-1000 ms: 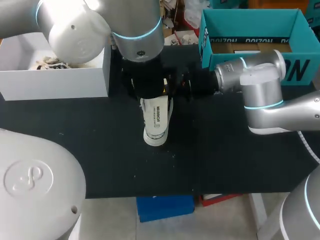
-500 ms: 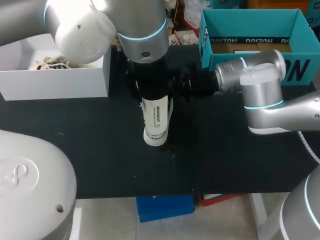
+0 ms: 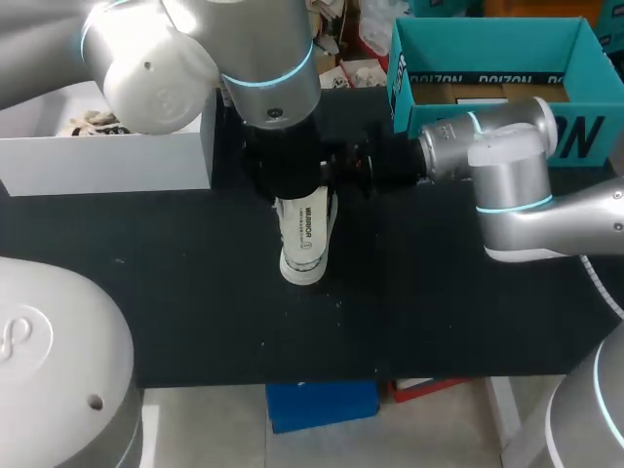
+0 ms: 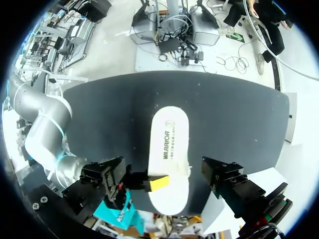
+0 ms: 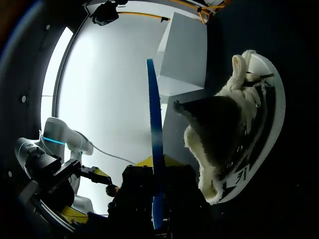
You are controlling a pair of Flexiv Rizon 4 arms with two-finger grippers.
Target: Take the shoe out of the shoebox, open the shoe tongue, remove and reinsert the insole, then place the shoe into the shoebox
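White box (image 3: 107, 161) stood at the left rear of the worktop (image 3: 468, 312). The left arm (image 3: 268, 88) hung over the middle, its claw spread wide open. Beneath it the shoe (image 5: 219, 124) stood sole-down on the worktop, between the two boxes. The insole (image 4: 169, 134), printed face up, lay level over the shoe, its toe half pinched by the right claw (image 4: 159, 183). Teal box (image 3: 487, 58) stood at the right rear.
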